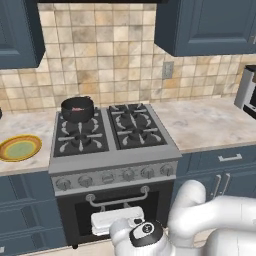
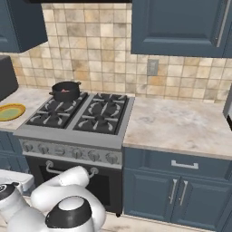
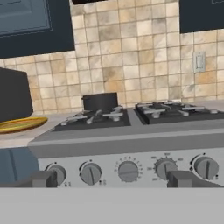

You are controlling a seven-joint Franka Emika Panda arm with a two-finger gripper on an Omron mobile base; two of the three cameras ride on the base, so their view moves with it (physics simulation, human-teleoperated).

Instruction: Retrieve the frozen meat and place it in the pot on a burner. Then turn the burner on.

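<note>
Clearly, the pot [image 1: 77,108] stands on the rear left burner [image 1: 80,119] of the stove [image 1: 114,165], close to the tiled wall. It is black, with low straight walls and short handles at the sides. Inside it lies the frozen meat [image 1: 78,108], seen as a small pinkish-red patch on the bottom of the pot; the right base view shows the same red spot inside the black rim. From the hand view the pot is visible from the side, so its contents are hidden there.

On the tabletop [image 1: 27,127] to the left of the stove rests a round plate [image 1: 19,148] with a yellow rim and a green middle; nothing lies on it.

The claw [image 3: 112,179] is low in front of the stove, level with the row of silver knobs [image 3: 128,170]. Its two dark fingertips [image 3: 43,178] stand wide apart and pinch nothing; each tip is just in front of a knob, but I cannot tell if they touch.
</note>
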